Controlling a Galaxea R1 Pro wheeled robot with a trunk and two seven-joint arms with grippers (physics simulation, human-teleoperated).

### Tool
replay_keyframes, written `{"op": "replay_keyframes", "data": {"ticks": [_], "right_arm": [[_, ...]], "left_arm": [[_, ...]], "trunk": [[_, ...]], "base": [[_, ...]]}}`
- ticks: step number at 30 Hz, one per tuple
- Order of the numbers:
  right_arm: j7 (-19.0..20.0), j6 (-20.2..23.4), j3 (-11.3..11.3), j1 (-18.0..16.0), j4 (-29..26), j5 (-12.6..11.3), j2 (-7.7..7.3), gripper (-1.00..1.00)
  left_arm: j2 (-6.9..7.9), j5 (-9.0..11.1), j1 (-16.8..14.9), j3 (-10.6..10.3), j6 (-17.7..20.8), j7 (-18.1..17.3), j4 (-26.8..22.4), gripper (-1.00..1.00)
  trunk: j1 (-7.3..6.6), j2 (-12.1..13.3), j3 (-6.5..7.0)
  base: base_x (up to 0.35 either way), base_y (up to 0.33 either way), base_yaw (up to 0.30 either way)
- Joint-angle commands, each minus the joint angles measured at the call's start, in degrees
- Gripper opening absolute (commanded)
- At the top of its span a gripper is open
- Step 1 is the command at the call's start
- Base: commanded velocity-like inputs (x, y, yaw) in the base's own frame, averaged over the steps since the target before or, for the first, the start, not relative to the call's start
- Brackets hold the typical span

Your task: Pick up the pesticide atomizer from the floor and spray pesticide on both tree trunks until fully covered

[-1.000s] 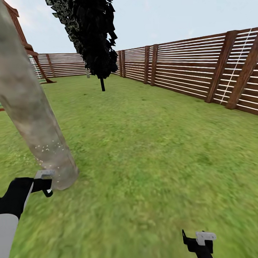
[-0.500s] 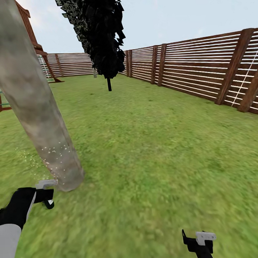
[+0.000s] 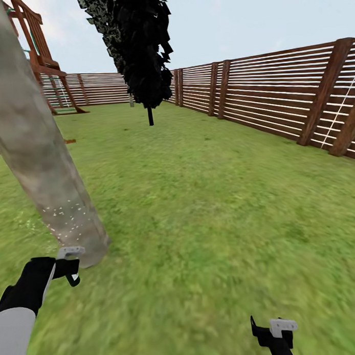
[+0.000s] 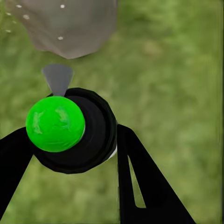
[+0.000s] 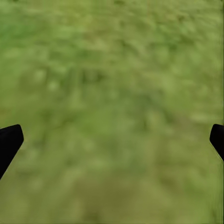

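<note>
A thick mottled grey-brown tree trunk (image 3: pixel 35 146) rises at the left of the head view, and its base (image 4: pixel 70 23) sits just beyond the nozzle in the left wrist view. White pesticide specks (image 3: pixel 63 212) dot the trunk's lower part. My left gripper (image 3: pixel 68 266) (image 4: pixel 74 140) is shut on the pesticide atomizer (image 4: pixel 55 123), a black body with a bright green cap and a grey nozzle (image 3: pixel 70 250) pointing at the trunk's foot. My right gripper (image 3: pixel 275 335) (image 5: pixel 112 140) hangs open over bare grass, fingers wide apart.
A thin-trunked tree with dark foliage (image 3: pixel 142 51) stands farther back on the lawn. A brown slatted fence (image 3: pixel 277 97) runs along the right and the back. A wooden play structure (image 3: pixel 37 44) stands behind the trunk at the left. Open grass (image 3: pixel 209 207) spreads to the right.
The view has shifted, so the fence and dark tree sit farther right than a second ago. My left gripper with the atomizer has edged a little right and down by the trunk's base. The right gripper is unchanged.
</note>
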Motion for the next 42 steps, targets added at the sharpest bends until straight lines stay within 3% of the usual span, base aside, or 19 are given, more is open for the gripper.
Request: {"op": "replay_keyframes", "data": {"ticks": [1, 5, 10, 13, 16, 20, 22, 25, 29, 34, 42], "right_arm": [[0.0, 0.0, 0.0, 0.0, 0.0, 0.0, 0.04, 1.0], [0.0, 0.0, 0.0, 0.0, 0.0, 0.0, 0.0, 1.0], [0.0, 0.0, 0.0, 0.0, 0.0, 0.0, 0.0, 1.0], [0.0, 0.0, 0.0, 0.0, 0.0, 0.0, 0.0, 1.0], [0.0, 0.0, 0.0, 0.0, 0.0, 0.0, 0.0, 1.0], [0.0, 0.0, 0.0, 0.0, 0.0, 0.0, 0.0, 1.0], [0.0, 0.0, 0.0, 0.0, 0.0, 0.0, 0.02, 1.0], [0.0, 0.0, 0.1, 0.0, 0.0, 0.0, 0.13, 1.0], [0.0, 0.0, 0.1, 0.0, 0.0, 0.1, 0.21, 1.0], [0.0, 0.0, 0.1, 0.0, 0.0, 0.1, 0.18, 1.0], [0.0, 0.0, 0.1, 0.0, 0.0, 0.1, 0.18, 1.0]], "left_arm": [[-0.01, 0.0, 0.0, 0.0, 0.0, 0.0, 0.0, -1.0], [-0.04, 0.0, 0.0, -0.3, -0.1, 0.2, 0.1, -1.0], [-0.19, 0.1, 0.1, -0.3, -0.6, 4.1, 0.9, -1.0], [0.04, 0.1, 0.2, 0.1, -2.2, 4.3, 5.1, -1.0], [0.21, 0.2, 0.5, 0.3, -4.6, 5.4, 6.2, -1.0], [-0.74, 0.8, 1.1, 5.3, -10.7, 6.2, 8.2, -1.0], [-1.2, 0.7, 1.1, 6.0, -13.6, 6.3, 10.5, -1.0], [-1.22, 0.6, 1.3, 6.2, -16.7, 6.9, 14.2, -1.0], [-1.07, 0.7, 1.3, 6.2, -17.3, 8.5, 14.8, -1.0], [-1.35, 2.0, 1.4, 6.3, -23.3, 8.8, 17.5, -1.0], [-1.92, 2.4, 1.4, 6.2, -23.9, 8.9, 18.0, -1.0]], "trunk": [[0.0, 0.0, 0.0], [0.0, 0.0, 0.0], [0.0, 0.0, 0.0], [0.0, 0.0, 0.0], [0.0, 0.0, 0.0], [0.0, 0.0, 0.0], [0.0, 0.0, 0.0], [0.0, 0.0, 0.0], [0.0, 0.0, 0.0], [0.0, 0.0, 0.0], [0.0, 0.0, 0.0]], "base": [[0.134, -0.248, 0.234], [0.041, -0.266, 0.078], [-0.078, -0.274, 0.002], [-0.012, -0.274, 0.0], [-0.001, -0.274, 0.0], [0.0, -0.274, 0.1], [0.0, -0.274, 0.258], [0.0, -0.274, 0.274], [0.0, -0.274, 0.142], [0.12, -0.245, 0.008], [0.238, -0.184, 0.083]]}}
